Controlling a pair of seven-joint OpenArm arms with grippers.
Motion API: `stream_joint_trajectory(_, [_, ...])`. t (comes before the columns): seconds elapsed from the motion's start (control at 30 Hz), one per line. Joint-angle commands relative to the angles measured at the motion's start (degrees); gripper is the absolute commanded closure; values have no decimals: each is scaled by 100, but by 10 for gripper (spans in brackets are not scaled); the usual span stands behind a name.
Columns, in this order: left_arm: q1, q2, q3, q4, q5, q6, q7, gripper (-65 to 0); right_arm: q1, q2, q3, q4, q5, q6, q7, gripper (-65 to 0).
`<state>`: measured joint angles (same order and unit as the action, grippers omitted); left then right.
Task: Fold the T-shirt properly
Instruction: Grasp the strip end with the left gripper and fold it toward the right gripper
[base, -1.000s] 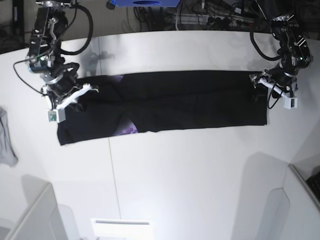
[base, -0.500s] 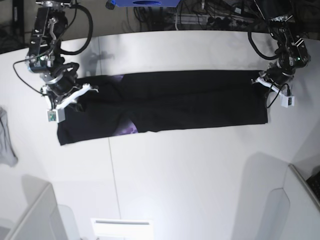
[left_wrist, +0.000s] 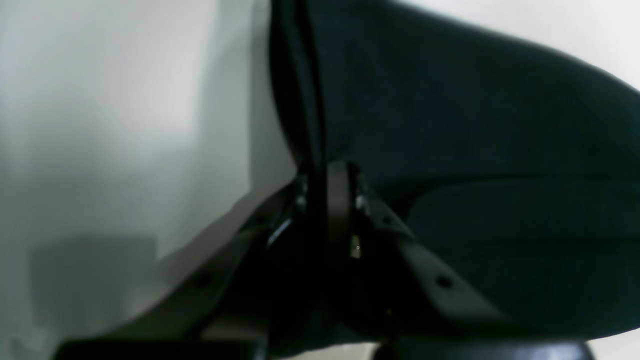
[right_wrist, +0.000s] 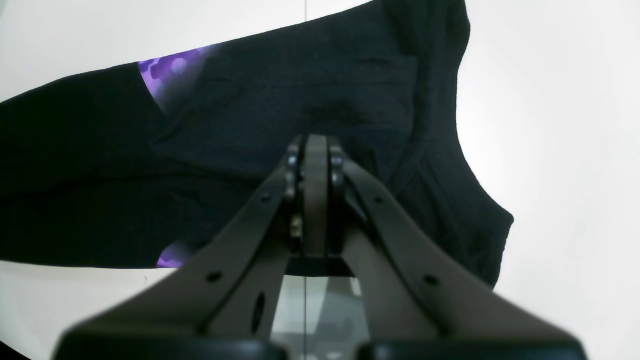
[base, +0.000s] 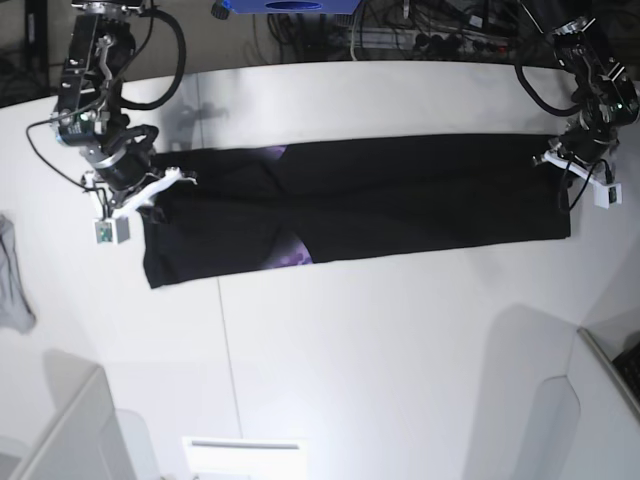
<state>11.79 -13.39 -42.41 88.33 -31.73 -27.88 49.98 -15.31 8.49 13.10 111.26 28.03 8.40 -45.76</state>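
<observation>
Where the white table (base: 380, 350) runs nearest, it is bare save for a bright glare patch at the front edge and pale raised panels at both front corners. Small grey cloth (base: 12, 285) at the far left edge, cut off by the frame, well apart from everything else.

Mid-table: the T-shirt (base: 400, 200) lies as a long black band, stretched side to side, folded lengthwise. Slivers of purple print (base: 295, 257) show at its near edge and at the top fold; the rest of the print is hidden inside the folds.

Left gripper (base: 558, 163) at the band's end on the base view's right, jaws closed tight on a fold of the black fabric; in its wrist view cloth runs up between the fingers (left_wrist: 340, 200), picture dark and blurred, layers hard to separate.

Right gripper (base: 150, 190) at the opposite end, jaws pressed together. Its wrist view shows the fingertips (right_wrist: 316, 155) over the cloth; whether any fabric is pinched there, cannot tell.

Behind the table: cables and a blue object (base: 285, 7), partly cut off by the top edge.
</observation>
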Motion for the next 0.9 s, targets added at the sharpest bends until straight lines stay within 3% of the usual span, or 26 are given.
stream_joint_trajectory(0.0, [74,-99,-18,261,-120,-21,-123,0,32,52,13,113,41,17,105,0])
stream_joint_trajectory(0.33, [671,-46,35,1720,-120,-12,-114,0,-29,52,13,113,41,17,97,0])
stream_joint_trajectory(0.5, [838,-11,527,2037,-120,23,-105,0,-38,52,13,113,41,17,97,0])
stream_joint_trajectory(0.6, [856,-2,879,2142,-120,375,-105,0,-47,52,13,113,41,17,97,0])
stream_joint_trajectory(0.87, [786,-2,1758,2213,-120,885,-123,0,-91,52,57,113,41,17,105,0])
